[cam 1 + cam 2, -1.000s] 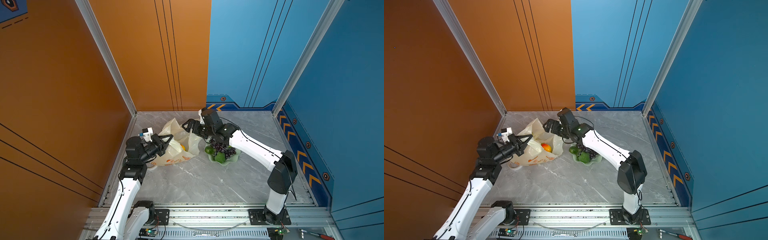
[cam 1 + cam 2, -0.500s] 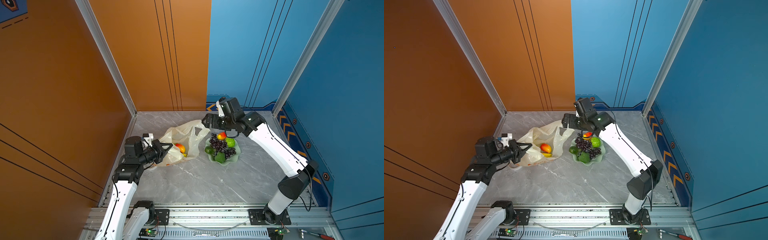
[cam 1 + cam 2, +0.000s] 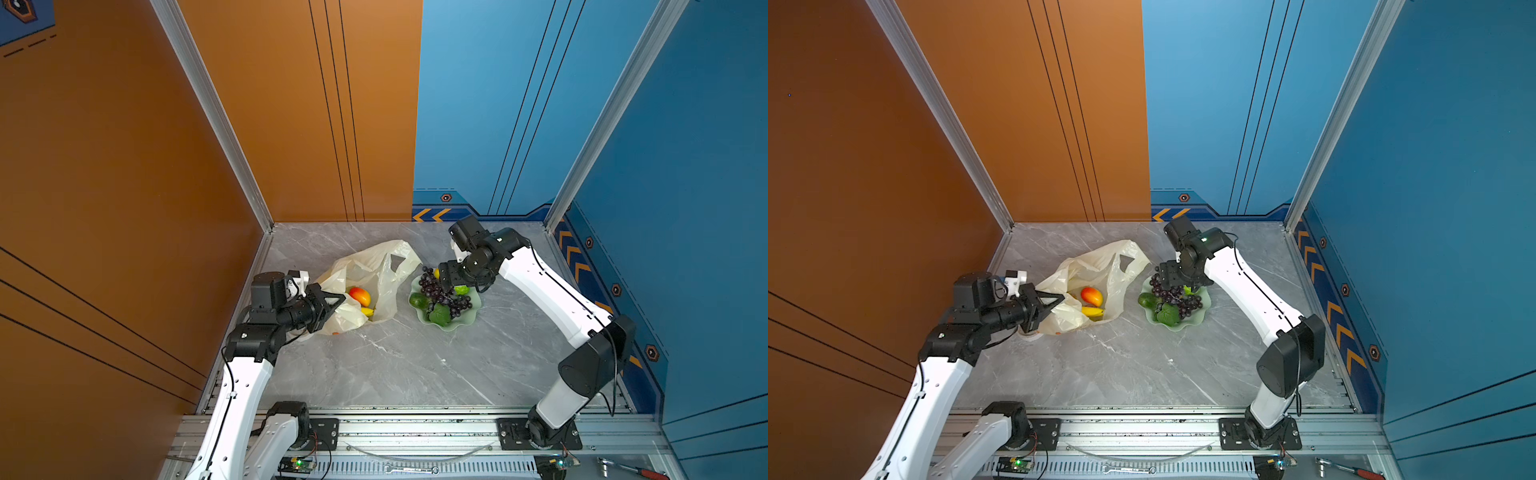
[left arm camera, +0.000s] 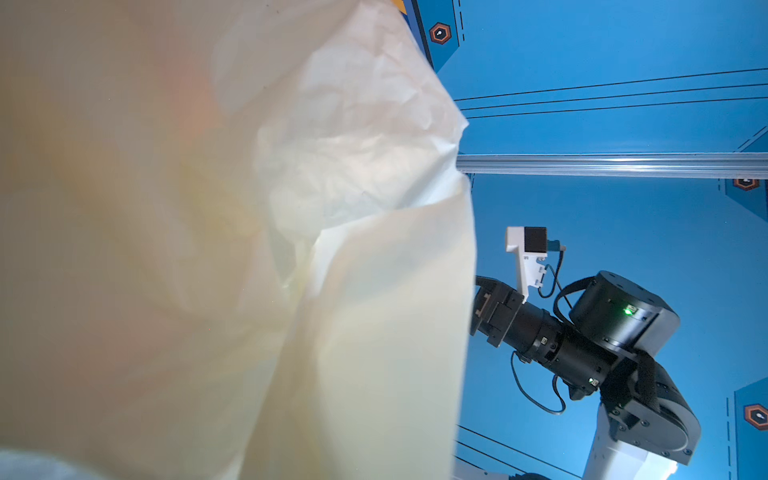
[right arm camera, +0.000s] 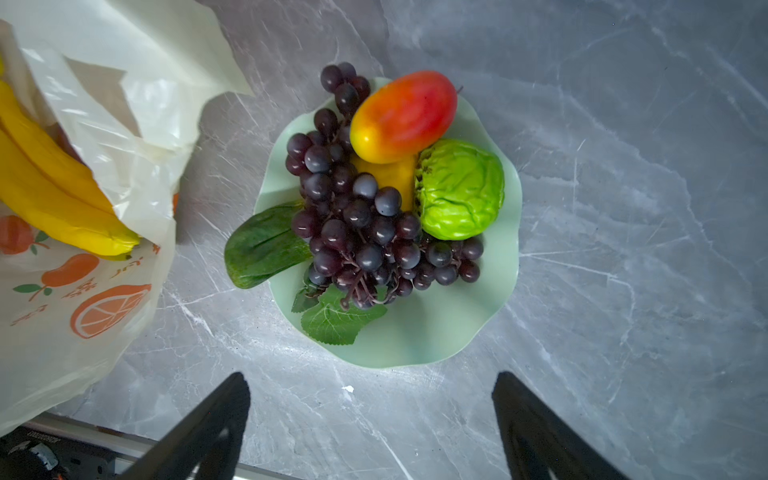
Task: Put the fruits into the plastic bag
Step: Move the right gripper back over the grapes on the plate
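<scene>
The plastic bag (image 5: 75,340) is translucent cream-white with an orange-slice print, its bananas (image 5: 50,195) yellow and its mango (image 3: 360,296) red and yellow. The dish (image 5: 436,332) is pale green under dark purple grapes (image 5: 357,224), a red-to-yellow second mango (image 5: 403,116), a bright green round fruit (image 5: 459,191), a dark green fruit (image 5: 266,245) and a green leaf (image 5: 336,320). The tabletop (image 5: 623,208) is grey marble veined with white.

Fruits (image 5: 353,216) on pale green dish (image 5: 436,332)

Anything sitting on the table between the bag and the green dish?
No, only bare grey tabletop separates the plastic bag and the dish in the right wrist view; both top views agree.
</scene>
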Available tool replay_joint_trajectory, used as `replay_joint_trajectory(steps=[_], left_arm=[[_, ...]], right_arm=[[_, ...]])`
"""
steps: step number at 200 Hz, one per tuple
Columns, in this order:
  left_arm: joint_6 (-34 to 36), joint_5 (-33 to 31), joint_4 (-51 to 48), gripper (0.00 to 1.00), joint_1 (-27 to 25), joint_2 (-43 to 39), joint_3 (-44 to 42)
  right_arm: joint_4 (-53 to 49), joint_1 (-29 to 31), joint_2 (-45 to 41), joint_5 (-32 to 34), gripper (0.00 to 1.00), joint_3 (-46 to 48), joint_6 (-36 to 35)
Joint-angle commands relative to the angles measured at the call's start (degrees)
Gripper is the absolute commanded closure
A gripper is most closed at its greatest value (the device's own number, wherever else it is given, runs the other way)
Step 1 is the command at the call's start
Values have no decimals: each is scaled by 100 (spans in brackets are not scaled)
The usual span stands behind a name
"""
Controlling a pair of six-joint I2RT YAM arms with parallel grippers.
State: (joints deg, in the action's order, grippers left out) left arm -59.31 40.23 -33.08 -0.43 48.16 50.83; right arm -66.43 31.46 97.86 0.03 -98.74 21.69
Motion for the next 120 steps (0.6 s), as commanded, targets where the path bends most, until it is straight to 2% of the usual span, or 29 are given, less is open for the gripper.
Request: replay_joint_trajectory(steps=[1,36,59,102,120], left_arm=[[192,-103,-155,100,43,22,165],[208,-129,-155,100,43,64,186],[209,-142,-155,100,43,82,187],[218,-156,-155,100,43,114,178],[218,-156,-155,100,43,128,177]], right_arm=[[-70,61,241,-91,14,139,-296],[131,55,426,-265,24,340,-279],[333,52,435,-356,24,542,-246],[640,28,700,-557,10,550,-86],[808,-39,831,-719,0,531,135]])
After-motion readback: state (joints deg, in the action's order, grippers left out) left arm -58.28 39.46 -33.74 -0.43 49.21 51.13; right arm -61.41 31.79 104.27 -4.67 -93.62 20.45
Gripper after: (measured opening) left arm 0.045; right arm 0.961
